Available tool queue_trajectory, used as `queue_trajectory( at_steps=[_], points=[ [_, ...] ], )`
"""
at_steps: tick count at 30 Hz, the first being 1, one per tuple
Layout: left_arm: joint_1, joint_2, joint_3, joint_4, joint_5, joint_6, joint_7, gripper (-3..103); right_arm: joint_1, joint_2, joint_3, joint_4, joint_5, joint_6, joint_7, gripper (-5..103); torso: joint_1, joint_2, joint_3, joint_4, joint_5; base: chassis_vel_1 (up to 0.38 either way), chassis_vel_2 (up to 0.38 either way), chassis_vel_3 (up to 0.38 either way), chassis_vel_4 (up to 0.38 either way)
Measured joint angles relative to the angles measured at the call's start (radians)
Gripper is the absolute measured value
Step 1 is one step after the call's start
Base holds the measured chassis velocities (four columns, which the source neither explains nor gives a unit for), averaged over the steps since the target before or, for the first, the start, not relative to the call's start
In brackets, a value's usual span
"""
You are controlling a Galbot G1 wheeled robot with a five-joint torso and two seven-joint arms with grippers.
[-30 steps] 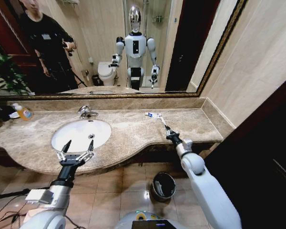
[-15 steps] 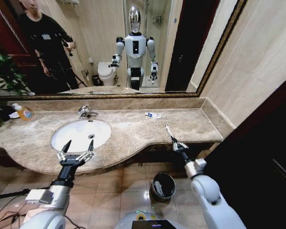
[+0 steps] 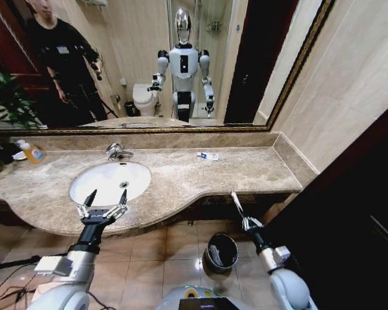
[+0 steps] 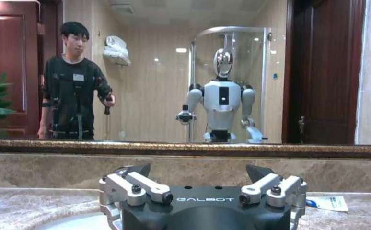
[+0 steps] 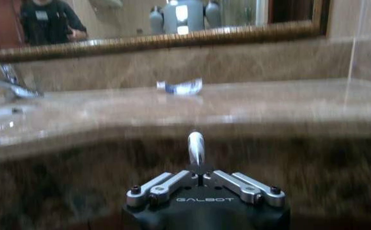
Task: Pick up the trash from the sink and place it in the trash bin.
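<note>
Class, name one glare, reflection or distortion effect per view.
Head view: glare on floor beside the trash bin. Left wrist view: mirror reflects the robot. Right wrist view: highlight on the white tube in the right gripper.

- The right gripper (image 5: pixel 196 165) has its fingers pinched onto a thin white tube (image 5: pixel 196 146) that sticks straight out beyond them.
- Past the tube's tip runs the marble counter (image 5: pixel 269 108) edge.
- Farther beyond lies a blue-printed white packet (image 5: pixel 180 86) below the mirror frame (image 5: pixel 172 39).
- A chrome faucet (image 5: pixel 3 85) stands well off to one side.

"GALBOT" on left gripper (image 4: pixel 202 184), right gripper (image 5: pixel 201 178)
</note>
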Motion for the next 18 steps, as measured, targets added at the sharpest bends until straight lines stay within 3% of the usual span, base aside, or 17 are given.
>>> queue_trajectory(
  at_steps=[7, 13, 18],
  points=[
    [0.0, 0.0, 0.0, 0.0, 0.0, 0.0, 0.0, 100, 0.051, 0.027, -0.021, -0.19, -0.052, 0.065, -0.005, 0, 0.0, 0.0, 0.0, 0.0001, 0.0001, 0.0, 0.0, 0.0, 0.0],
    [0.0, 0.0, 0.0, 0.0, 0.0, 0.0, 0.0, 100, 0.114, 0.04, -0.036, -0.303, -0.084, 0.068, 0.008, 0, 0.0, 0.0, 0.0, 0.0002, 0.0001, 0.0, 0.0, 0.0, 0.0],
    [0.0, 0.0, 0.0, 0.0, 0.0, 0.0, 0.0, 100, 0.146, 0.042, -0.07, -0.364, -0.121, -0.025, 0.05, 0, 0.0, 0.0, 0.0, 0.0, -0.0001, 0.0, 0.0, 0.0, 0.0]
  ],
)
